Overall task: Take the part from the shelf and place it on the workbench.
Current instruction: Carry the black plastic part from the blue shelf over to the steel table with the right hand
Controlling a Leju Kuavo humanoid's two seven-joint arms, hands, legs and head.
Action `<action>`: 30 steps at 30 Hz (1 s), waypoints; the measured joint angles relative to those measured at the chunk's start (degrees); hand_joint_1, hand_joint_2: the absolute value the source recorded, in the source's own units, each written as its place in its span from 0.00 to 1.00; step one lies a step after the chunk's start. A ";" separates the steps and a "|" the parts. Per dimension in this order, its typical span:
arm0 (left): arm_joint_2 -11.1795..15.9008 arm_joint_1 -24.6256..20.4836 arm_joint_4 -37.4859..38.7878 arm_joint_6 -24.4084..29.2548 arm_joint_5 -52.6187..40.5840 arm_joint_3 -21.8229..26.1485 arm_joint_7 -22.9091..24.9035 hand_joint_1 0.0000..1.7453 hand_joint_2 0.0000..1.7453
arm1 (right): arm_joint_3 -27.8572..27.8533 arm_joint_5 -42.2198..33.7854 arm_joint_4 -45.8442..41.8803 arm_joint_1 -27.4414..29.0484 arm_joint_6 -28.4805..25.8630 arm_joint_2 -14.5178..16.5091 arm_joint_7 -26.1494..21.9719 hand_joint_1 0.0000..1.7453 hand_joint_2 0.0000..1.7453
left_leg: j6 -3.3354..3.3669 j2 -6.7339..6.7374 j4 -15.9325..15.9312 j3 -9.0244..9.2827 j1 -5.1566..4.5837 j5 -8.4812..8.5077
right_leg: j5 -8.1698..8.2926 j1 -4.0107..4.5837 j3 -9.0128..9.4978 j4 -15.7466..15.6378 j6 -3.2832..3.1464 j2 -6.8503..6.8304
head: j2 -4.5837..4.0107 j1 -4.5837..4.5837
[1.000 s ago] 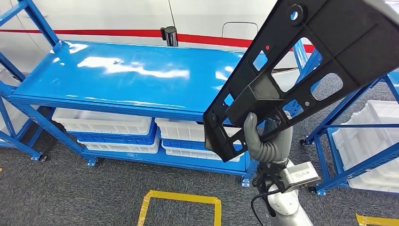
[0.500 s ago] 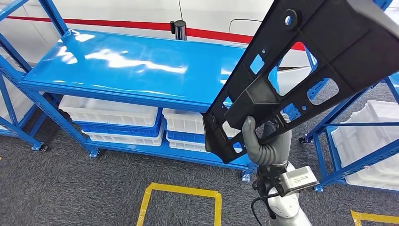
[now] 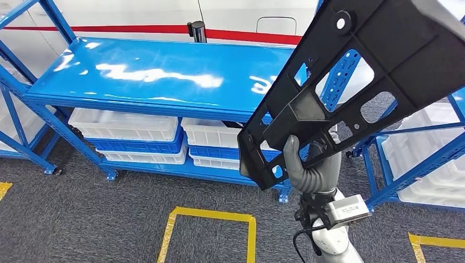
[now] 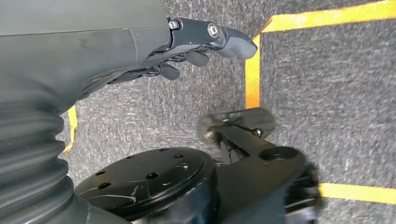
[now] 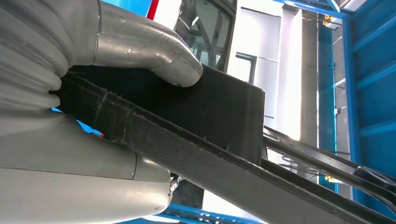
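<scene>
Nearest, the right hand [image 3: 308,167] grips the lower end of the large flat black plastic part with cut-out openings [image 3: 356,82], thumb on the face toward the camera and fingers wrapped behind the part's edge. The part rises tilted from the hand toward the upper right, held in the air in front of the shelving, touching neither rack. In the right wrist view the grey thumb [image 5: 154,49] presses on the smooth face of the part's raised black block, clamped against the palm.

The left hand [image 4: 187,51] hangs over the dark grey carpet [image 4: 327,93], its dark fingers lightly curled, slightly apart and holding nothing.

On the carpet below lies a yellow tape outline [image 3: 211,230].

Beyond stands the blue metal rack with a glossy bare top shelf [image 3: 159,71]; white plastic bins [image 3: 126,126] sit stacked on its lower shelf. At the right, a second blue rack [image 3: 417,164] holds more white bins.
</scene>
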 joint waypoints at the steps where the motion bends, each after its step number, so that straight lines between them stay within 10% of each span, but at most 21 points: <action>1: 0.00 0.00 0.00 0.00 -0.02 0.00 0.01 0.00 1.00 | 0.00 0.03 0.00 0.07 -0.08 0.01 0.00 1.00 1.00 | 0.08 0.00 1.93 -0.10 -0.01 -0.80 | 0.26 0.17 -0.39 0.05 -0.06 0.00 | 0.00 0.01; 7: 0.20 -0.14 0.00 0.00 -0.05 -0.01 0.02 0.00 1.00 | -0.02 0.32 -0.05 0.09 -0.28 0.02 -0.02 1.00 1.00 | 2.41 -0.14 -14.64 12.00 -0.84 3.83 | 1.27 0.83 -1.31 0.30 0.55 0.04 | 0.00 0.05; 11: 0.07 -0.15 0.00 -0.01 -0.01 0.00 -0.02 0.00 1.00 | -0.11 0.55 -0.14 0.06 -0.29 0.04 -0.04 1.00 1.00 | 3.54 0.12 -15.71 11.30 -1.01 5.36 | 1.25 0.75 -2.39 1.02 1.89 0.00 | 0.00 -0.05; 17: -0.01 -0.24 0.00 0.00 0.04 0.01 -0.13 0.00 1.00 | -0.39 0.91 -0.20 0.27 -0.31 -0.04 -0.08 1.00 1.00 | 4.21 0.49 -16.14 7.52 -0.59 8.48 | -8.00 -0.11 -8.00 17.74 2.60 0.08 | 0.00 0.40; 21: -0.19 -0.24 -0.02 -0.01 0.04 0.01 -0.16 0.00 1.00 | -0.38 1.10 -0.20 0.23 -0.28 -0.05 -0.08 1.00 1.00 | 3.35 0.46 -16.02 5.48 -0.59 10.35 | -4.12 -0.63 1.85 4.55 4.77 0.05 | 0.00 0.43; 23: -0.20 -0.21 -0.04 -0.01 0.04 0.00 -0.19 0.00 1.00 | -0.37 1.21 -0.20 0.25 -0.27 -0.04 -0.09 1.00 1.00 | 2.69 0.41 -16.00 5.12 -0.79 11.23 | -3.85 -0.49 5.30 -1.10 4.06 0.29 | 0.00 0.34; 26: -0.19 -0.11 -0.02 -0.02 0.03 0.00 -0.25 0.00 1.00 | -0.36 1.48 -0.20 0.35 -0.26 -0.04 -0.11 1.00 1.00 | 1.75 0.33 -15.85 4.75 -0.68 11.85 | -3.37 -0.53 4.55 -1.58 2.46 0.47 | 0.00 0.18; 30: -0.22 0.00 0.01 -0.02 -0.01 0.00 -0.32 0.00 1.00 | -0.33 1.73 -0.20 0.37 -0.21 0.04 -0.13 1.00 1.00 | 0.72 0.11 -6.76 1.87 -0.36 2.77 | -1.58 -0.72 3.03 -1.47 0.56 0.18 | 0.00 0.07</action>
